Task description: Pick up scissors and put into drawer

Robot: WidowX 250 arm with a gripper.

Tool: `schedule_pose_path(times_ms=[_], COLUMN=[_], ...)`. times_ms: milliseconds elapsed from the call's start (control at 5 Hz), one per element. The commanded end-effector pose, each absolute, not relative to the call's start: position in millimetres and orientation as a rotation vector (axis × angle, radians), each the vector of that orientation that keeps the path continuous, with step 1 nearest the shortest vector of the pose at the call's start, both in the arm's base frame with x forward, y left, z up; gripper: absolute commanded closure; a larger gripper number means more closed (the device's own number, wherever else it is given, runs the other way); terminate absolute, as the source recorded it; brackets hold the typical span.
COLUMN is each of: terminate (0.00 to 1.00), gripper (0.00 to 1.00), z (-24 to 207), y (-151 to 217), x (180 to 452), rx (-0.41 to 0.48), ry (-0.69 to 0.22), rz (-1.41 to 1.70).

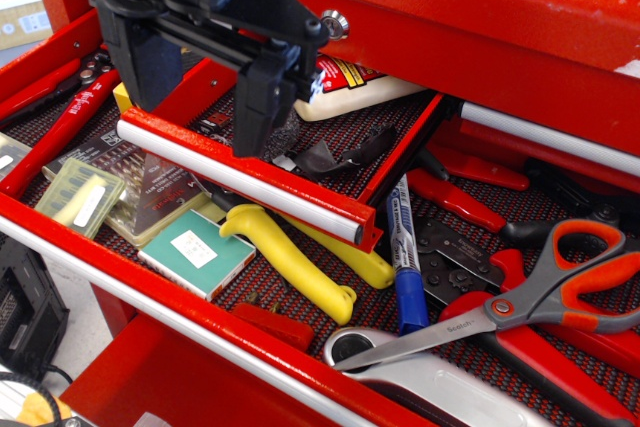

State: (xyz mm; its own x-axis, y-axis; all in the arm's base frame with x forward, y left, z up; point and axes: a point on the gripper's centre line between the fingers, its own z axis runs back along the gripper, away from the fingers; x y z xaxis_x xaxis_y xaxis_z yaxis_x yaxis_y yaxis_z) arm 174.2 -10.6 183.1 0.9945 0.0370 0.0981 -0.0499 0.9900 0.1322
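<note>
I see gripper (205,82) spread, empty, above small open drawer (300,182) | scissors (520,302) well apart, lower right

Fills nearly the whole view: a glossy red tool chest (480,17) under bright, even light. At far left, a blurred cardboard box (22,17); near left, pale floor (75,332).
</note>
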Motion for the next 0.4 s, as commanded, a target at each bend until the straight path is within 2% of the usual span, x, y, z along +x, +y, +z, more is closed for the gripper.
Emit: schedule_pose_path(times_ms=[0,200], terminate=[0.0,0.0], gripper=[0.0,0.0], z=[183.1,188.2], y=[-10.6,-42.8], x=[174.2,199.1], rx=[0.135,0.111], ry=[-0.096,-0.047], rz=[0.044,-0.171])
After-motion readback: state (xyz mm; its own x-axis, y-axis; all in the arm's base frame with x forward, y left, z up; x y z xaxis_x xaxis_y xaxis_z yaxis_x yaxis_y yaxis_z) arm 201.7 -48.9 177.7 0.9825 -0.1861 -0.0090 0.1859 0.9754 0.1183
